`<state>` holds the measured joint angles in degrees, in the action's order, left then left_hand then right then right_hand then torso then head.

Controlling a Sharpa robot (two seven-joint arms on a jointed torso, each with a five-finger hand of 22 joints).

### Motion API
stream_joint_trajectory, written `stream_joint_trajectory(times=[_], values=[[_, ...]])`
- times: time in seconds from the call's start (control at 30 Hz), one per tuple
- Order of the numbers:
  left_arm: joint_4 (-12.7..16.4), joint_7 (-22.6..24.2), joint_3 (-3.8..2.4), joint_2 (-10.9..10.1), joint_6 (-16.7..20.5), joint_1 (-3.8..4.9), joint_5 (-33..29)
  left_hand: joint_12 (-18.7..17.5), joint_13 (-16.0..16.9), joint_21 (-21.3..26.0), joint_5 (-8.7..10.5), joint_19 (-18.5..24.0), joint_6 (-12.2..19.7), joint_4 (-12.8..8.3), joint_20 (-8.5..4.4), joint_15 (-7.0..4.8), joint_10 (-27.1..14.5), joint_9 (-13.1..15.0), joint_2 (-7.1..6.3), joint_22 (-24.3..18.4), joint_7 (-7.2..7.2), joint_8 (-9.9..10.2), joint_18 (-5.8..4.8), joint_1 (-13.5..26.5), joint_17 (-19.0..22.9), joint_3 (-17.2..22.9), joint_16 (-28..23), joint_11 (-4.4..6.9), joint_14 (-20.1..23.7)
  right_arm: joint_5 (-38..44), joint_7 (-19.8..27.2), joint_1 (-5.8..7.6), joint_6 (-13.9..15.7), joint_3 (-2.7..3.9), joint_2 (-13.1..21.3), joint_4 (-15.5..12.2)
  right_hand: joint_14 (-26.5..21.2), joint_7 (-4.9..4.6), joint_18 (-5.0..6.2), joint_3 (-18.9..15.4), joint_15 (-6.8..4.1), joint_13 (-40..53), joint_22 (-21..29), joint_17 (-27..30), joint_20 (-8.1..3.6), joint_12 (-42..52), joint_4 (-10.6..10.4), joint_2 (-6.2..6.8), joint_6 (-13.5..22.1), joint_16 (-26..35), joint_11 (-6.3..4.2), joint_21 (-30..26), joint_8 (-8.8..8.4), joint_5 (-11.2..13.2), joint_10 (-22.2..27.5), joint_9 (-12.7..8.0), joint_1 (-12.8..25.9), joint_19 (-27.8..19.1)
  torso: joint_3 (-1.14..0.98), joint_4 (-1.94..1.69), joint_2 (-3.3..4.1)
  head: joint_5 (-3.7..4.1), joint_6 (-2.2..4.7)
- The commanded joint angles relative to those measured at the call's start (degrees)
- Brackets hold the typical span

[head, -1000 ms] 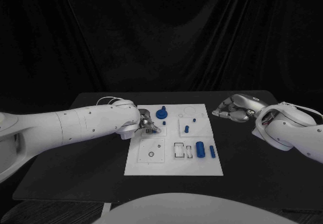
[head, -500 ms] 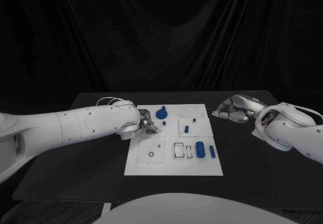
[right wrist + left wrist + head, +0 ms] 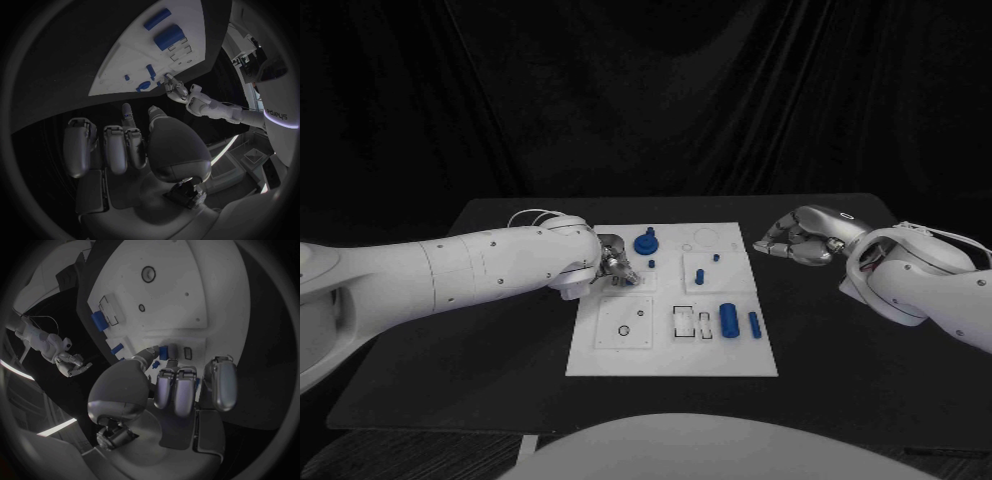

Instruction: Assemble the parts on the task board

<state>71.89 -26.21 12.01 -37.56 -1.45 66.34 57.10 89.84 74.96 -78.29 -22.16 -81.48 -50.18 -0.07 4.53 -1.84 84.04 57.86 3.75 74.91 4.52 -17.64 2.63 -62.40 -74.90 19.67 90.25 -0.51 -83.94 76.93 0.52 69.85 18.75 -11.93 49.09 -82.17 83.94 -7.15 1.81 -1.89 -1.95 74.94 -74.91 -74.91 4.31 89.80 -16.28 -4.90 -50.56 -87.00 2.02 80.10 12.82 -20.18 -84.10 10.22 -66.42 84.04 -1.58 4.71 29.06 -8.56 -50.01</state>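
The board (image 3: 672,345) lies flat mid-table (image 3: 473,370). The left hand (image 3: 613,268) sits over the board's left edge, fingers curled down onto its upper-left area; in the left wrist view a small blue part (image 3: 164,353) shows between thumb and fingertips, touching them, but whether it is truly pinched cannot be told. The right hand (image 3: 795,238) hovers off the board's right side over bare table, fingers curled in, nothing in them. On the board: a blue knob (image 3: 646,241) near the top edge, just beside the left hand; three small pegs (image 3: 702,271) in the middle; a thick cylinder (image 3: 728,320) and a thin one (image 3: 754,324) side by side at lower right.
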Motion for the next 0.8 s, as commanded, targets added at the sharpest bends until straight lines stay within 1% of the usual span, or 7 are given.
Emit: stream_joint_trajectory(times=[0.03, 0.1, 0.13, 0.37, 0.5, 0.63, 0.8], values=[[0.1, 1.1, 0.2, -0.2, 0.5, -0.39, 0.1, 0.2, 15.0, 0.1, -0.44, 0.3, -0.3, -2.1, -0.39, -0.46, 6.0, 0.2, 0.24, 11.0, -0.4, -0.5, 0.45, 0.0, -15.1, 3.8, -0.2, 0.3, -6.1, 0.1, -0.7, -0.15, -0.5, 0.04, 0.1, 0.1, 4.7, 0.05, 0.86, 0.1, 0.35, 15.1, -11.4, -8.9, 0.26, 0.2, 0.0, -0.08, 0.3, 0.4, 0.49, -0.3, -0.1, -0.3, -5.9, 0.0, -0.7, 1.0, -0.02, -0.01, 0.0, 0.07, 0.01], [0.4, 1.4, 0.2, -0.3, 0.9, -0.4, 0.1, 0.2, 15.0, 0.1, -0.71, 0.2, -0.5, -2.3, -0.4, -0.48, 6.0, 0.2, 0.01, 11.1, -0.4, -0.7, 0.43, 0.5, -15.1, 5.0, -0.2, 0.34, -6.1, 0.1, -0.8, -0.17, -0.6, 0.04, 0.1, 0.1, 4.7, 0.05, 0.86, 0.1, 0.35, 15.1, -11.4, -8.9, 0.26, 0.2, 0.0, -0.08, 0.3, 0.4, 0.49, -0.3, -0.1, -0.3, -5.9, 0.0, -0.7, 1.0, 0.0, -0.01, 0.0, 0.1, 0.01], [0.5, 1.5, 0.2, -0.4, 1.1, -0.4, 0.1, 0.2, 15.0, 0.1, -1.34, 0.2, -0.6, -2.4, -0.44, -0.48, 6.0, 0.3, -0.21, 11.1, -0.4, -0.9, 0.43, 1.1, -15.1, 6.1, -0.2, 0.3, -6.1, 0.1, -0.8, -0.18, -0.6, 0.04, 0.1, 0.1, 4.7, 0.05, 0.86, 0.1, 0.35, 15.1, -11.4, -8.9, 0.26, 0.2, 0.0, -0.08, 0.3, 0.4, 0.49, -0.3, -0.1, -0.3, -5.9, 0.0, -0.7, 1.0, 0.0, 0.0, 0.0, 0.12, 0.01], [1.4, 1.6, 0.19, -0.8, 2.1, -0.4, 0.1, 0.2, 15.0, -0.2, -3.55, 0.0, -1.2, -2.8, -0.48, -0.56, 6.0, 0.6, -0.74, 11.1, -0.44, -1.5, 0.37, 2.6, -15.1, 9.3, -0.2, 0.36, -6.1, 0.1, -0.9, -0.2, -0.8, 0.04, 0.1, 0.1, 4.7, 0.06, 0.88, 0.1, 0.36, 15.1, -11.4, -8.8, 0.26, 0.2, 0.1, -0.15, 0.3, 0.4, 0.49, -0.4, -0.1, -0.4, -5.9, 0.0, -0.9, 1.0, 0.0, -0.02, -0.01, 0.11, 0.01], [2.3, 1.2, 0.18, -1.3, 2.5, -0.37, 0.1, 0.2, 15.0, -0.4, -3.73, -0.1, -1.4, -2.9, -0.49, -0.6, 6.0, 0.7, -0.94, 11.2, -0.49, -1.8, 0.32, 2.9, -15.1, 9.8, -0.2, 0.39, -6.1, 0.1, -1.0, -0.2, -1.0, 0.04, 0.1, 0.2, 4.7, 0.05, 0.88, 0.2, 0.36, 15.1, -11.4, -8.8, 0.26, 0.2, 0.1, -0.17, 0.3, 0.5, 0.49, -0.5, -0.1, -0.5, -5.9, 0.0, -0.9, 1.0, 0.01, 0.0, 0.0, 0.12, 0.01], [3.3, 0.3, 0.16, -1.9, 2.1, -0.15, 0.1, 0.2, 15.0, -0.6, -3.41, -0.3, -1.7, -3.0, -0.53, -0.65, 6.0, 0.8, -1.26, 11.3, -0.59, -2.0, 0.28, 3.2, -15.1, 10.2, -0.2, 0.46, -6.1, 0.1, -1.1, -0.21, -1.1, 0.04, 0.1, 0.3, 4.7, 0.05, 0.91, 0.2, 0.36, 15.1, -11.3, -8.6, 0.27, 0.2, 0.1, -0.18, 0.3, 0.6, 0.49, -0.6, -0.1, -0.5, -5.9, 0.0, -1.0, 1.0, 0.01, -0.01, 0.01, 0.08, 0.01], [4.3, -0.7, 0.15, -2.5, 0.3, 0.99, 0.1, 0.2, 15.0, -0.7, -2.78, -0.3, -1.9, -3.4, -0.6, -0.76, 6.0, 0.9, -1.73, 11.3, -0.74, -2.1, 0.28, 3.4, -15.1, 10.6, -0.2, 0.58, -6.1, 0.1, -1.1, -0.21, -1.3, 0.04, 0.1, 0.3, 4.7, 0.05, 0.91, 0.2, 0.36, 15.1, -11.3, -8.6, 0.27, 0.2, 0.1, -0.18, 0.3, 0.6, 0.49, -0.6, -0.1, -0.5, -5.9, 0.0, -1.0, 1.0, 0.01, -0.02, -0.01, 0.2, 0.01]])
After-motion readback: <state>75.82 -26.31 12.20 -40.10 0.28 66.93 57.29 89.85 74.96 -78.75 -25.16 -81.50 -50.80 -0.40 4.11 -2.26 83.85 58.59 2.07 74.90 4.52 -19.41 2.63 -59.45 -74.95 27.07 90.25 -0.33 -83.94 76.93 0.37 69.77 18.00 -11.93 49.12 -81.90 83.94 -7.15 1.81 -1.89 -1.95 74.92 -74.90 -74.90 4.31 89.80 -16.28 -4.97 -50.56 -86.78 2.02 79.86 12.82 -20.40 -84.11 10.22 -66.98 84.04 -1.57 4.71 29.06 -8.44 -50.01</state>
